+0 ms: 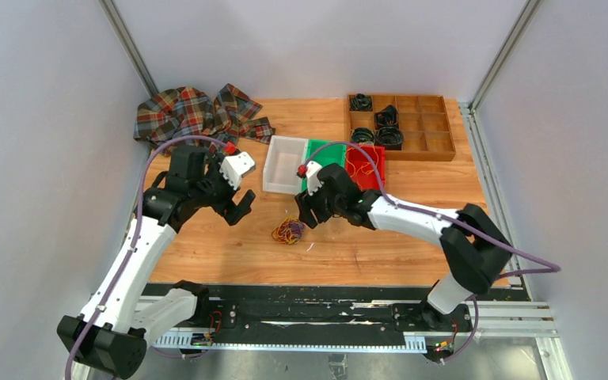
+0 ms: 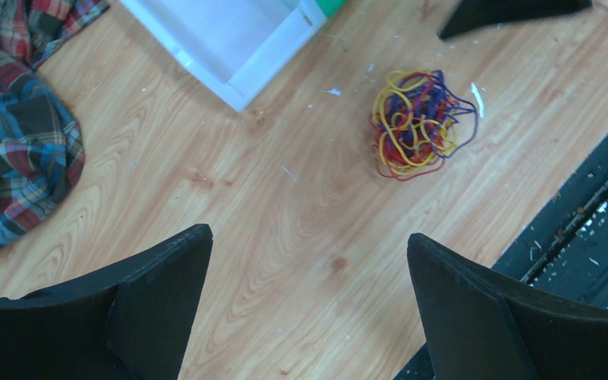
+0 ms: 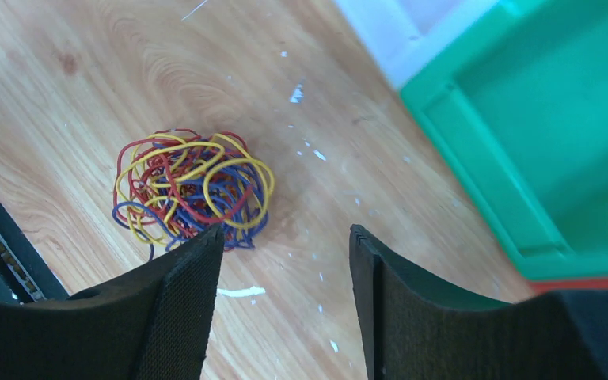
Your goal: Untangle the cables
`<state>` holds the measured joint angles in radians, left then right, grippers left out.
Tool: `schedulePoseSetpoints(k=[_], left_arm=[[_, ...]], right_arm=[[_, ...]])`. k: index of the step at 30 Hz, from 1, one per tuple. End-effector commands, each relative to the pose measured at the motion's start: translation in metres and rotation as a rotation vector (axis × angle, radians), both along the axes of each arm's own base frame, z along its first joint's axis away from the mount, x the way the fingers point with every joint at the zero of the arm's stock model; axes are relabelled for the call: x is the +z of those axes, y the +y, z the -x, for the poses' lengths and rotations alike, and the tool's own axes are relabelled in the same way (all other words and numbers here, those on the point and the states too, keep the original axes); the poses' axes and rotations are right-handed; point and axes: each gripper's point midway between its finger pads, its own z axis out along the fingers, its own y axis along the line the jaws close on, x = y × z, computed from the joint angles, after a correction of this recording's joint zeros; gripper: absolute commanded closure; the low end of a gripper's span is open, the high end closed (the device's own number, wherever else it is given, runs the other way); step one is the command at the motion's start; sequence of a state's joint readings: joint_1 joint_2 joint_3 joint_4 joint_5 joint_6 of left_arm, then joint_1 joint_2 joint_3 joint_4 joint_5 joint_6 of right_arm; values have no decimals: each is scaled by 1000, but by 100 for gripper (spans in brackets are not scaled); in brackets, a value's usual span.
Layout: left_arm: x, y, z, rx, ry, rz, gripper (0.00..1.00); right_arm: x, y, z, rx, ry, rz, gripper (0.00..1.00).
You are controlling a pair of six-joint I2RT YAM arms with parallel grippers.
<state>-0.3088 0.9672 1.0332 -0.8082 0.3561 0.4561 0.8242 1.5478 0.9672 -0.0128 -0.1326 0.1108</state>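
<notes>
the cables [image 1: 288, 231] form 1 small, loose ball of thin yellow, red and purple-blue wires, looped through one another. the ball rests on the wooden tabletop [image 1: 380, 237], just below the centre of the top view.

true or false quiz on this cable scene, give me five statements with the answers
1. The tangle lies on the table, outside every bin. True.
2. The left gripper grips the tangle. False: its jaws stand open and empty, apart from the tangle.
3. The cloth lies at the table's far left corner. True.
4. The white bin stands right of the red bin. False: the white bin is leftmost, then the green bin, then the red bin.
5. The right gripper has its jaws open. True.
</notes>
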Motion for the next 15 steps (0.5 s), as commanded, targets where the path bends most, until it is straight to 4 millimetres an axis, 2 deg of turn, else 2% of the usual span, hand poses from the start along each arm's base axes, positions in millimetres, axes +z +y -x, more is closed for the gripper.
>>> schedulePoseSetpoints(k=[1,4,7,12,15], left_arm=[[0,5,-12,-13,-25,31,2],[-9,9,-11,-25,-18,12,2],[-21,7,-8,-49,1,11,2],[-42,-2,-4,-99,65,38,0],[-49,-13,-1,-139,113,85,5]], right_arm=[[-6,44,13,226,6,-88,42],[-15,55,12,249,35,-103,48],[-19,61,8,244,30,-111,60],[0,60,9,224,-19,-184,86],[15,59,16,231,-34,-246,99]])
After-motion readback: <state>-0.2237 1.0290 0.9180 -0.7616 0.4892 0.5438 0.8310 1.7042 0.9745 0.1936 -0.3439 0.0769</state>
